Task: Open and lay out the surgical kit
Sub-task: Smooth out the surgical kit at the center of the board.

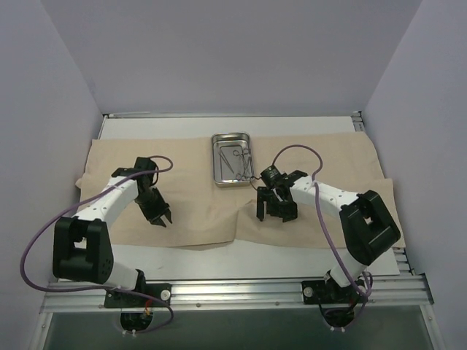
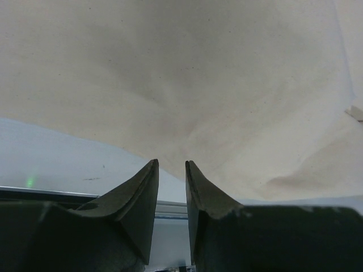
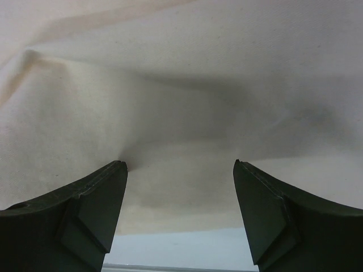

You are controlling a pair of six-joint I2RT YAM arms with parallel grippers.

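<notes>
The beige cloth wrap lies spread open across the table, with wrinkles near its front edge. The shiny steel tray sits on it at the back centre and holds thin ring-handled instruments. My left gripper hovers over the cloth's front left edge. Its jaws are only a narrow gap apart and hold nothing. My right gripper is wide open and empty over the cloth's front edge, just in front of the tray. The cloth fills both wrist views.
A strip of bare white table runs in front of the cloth. An aluminium rail carries the arm bases at the near edge. Pale walls close in the left, back and right sides. Purple cables loop off both arms.
</notes>
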